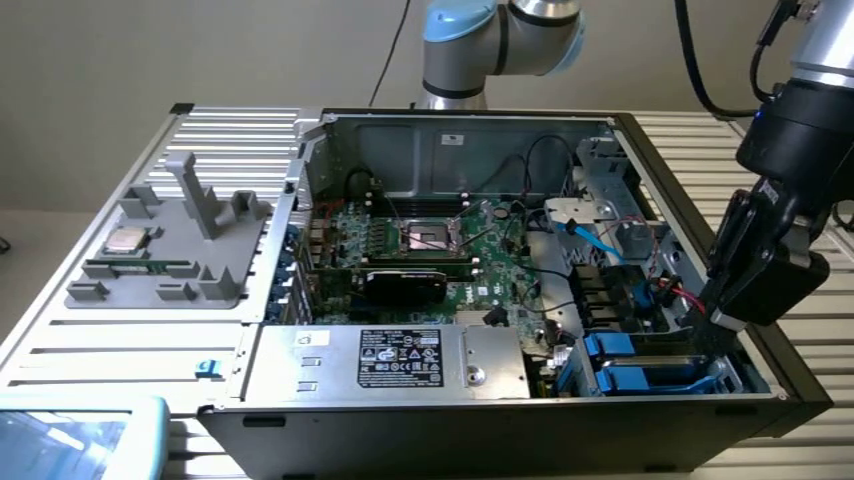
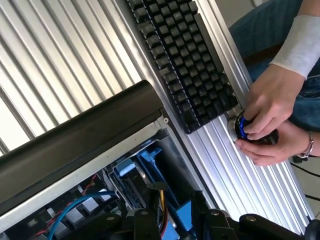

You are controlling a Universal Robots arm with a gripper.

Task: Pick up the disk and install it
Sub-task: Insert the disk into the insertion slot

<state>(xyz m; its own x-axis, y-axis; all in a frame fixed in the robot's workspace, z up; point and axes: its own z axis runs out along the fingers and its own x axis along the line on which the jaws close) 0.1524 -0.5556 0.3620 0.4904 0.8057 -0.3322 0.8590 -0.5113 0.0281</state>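
My gripper [image 1: 727,315] hangs at the exterior view's right, just inside the open computer case [image 1: 694,425] by its wall, above the blue drive bays [image 1: 627,350]. In the wrist view the black fingers [image 2: 145,220] stand part open, with a dark cable connector and its red and yellow wires showing between them, beside the blue brackets. The gripper points down into the bay. From the exterior view the disk's silver edge shows between the blue brackets.
The case holds a motherboard [image 1: 441,240], cables and a silver box with a sticker [image 1: 400,360]. A grey fixture with a small chip [image 1: 127,240] lies on the slatted table. Beside the case are a black keyboard [image 2: 185,55] and a person's hands [image 2: 270,115] on a blue-lit knob.
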